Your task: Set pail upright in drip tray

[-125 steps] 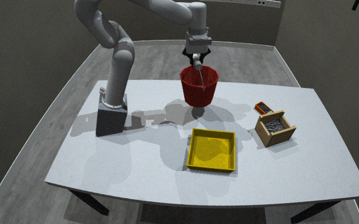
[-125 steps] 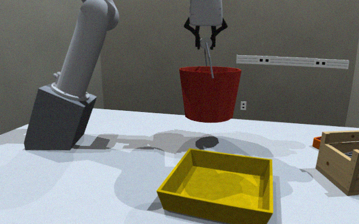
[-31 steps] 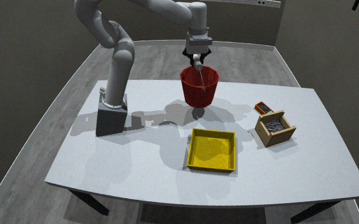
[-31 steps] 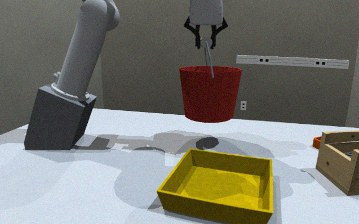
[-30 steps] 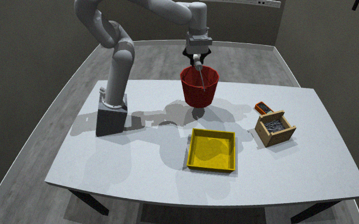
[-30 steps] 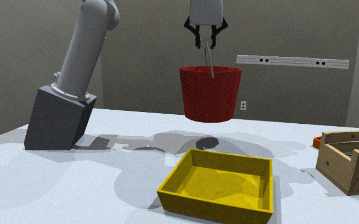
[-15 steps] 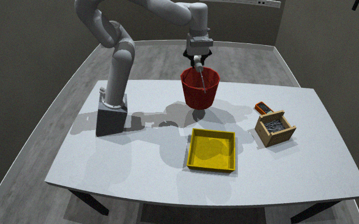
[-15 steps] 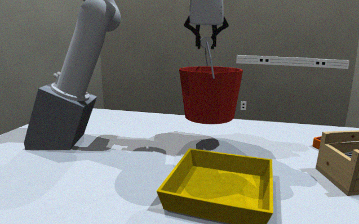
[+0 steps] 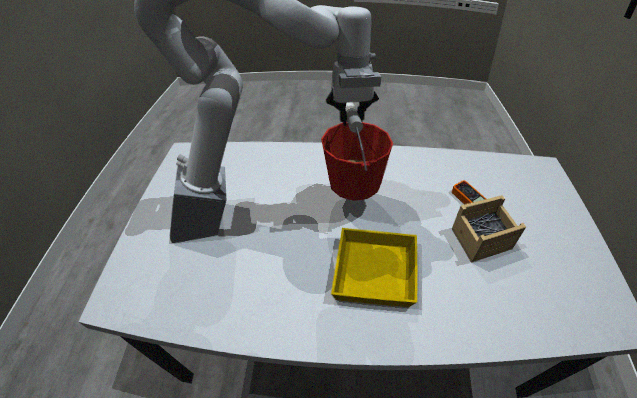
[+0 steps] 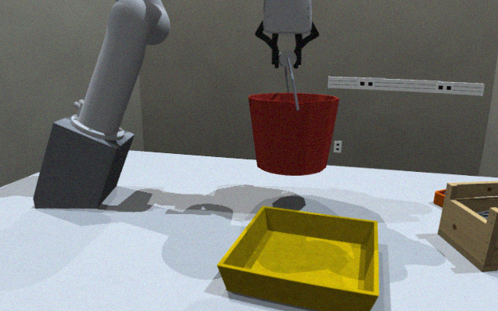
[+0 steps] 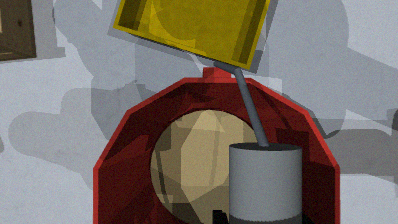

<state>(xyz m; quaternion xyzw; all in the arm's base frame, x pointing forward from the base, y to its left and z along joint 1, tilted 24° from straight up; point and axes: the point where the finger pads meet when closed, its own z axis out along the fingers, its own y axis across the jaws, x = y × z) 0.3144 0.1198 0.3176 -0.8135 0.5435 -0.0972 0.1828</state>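
A red pail [image 9: 357, 161] hangs upright in the air from its grey wire handle, well above the table. My gripper [image 9: 354, 116] is shut on the grey grip of that handle, straight above the pail. The pail [image 10: 294, 133] and gripper [image 10: 287, 59] also show in the exterior view. The yellow drip tray [image 9: 376, 266] lies on the table nearer the front than the pail, empty; it also shows in the exterior view [image 10: 305, 255]. In the wrist view I look down into the pail [image 11: 216, 160], with the tray [image 11: 192, 27] ahead at the top edge.
A wooden crate [image 9: 488, 227] with grey nails stands to the right of the tray, with a small orange device [image 9: 467, 191] behind it. The arm's dark base [image 9: 197, 210] stands at the left of the table.
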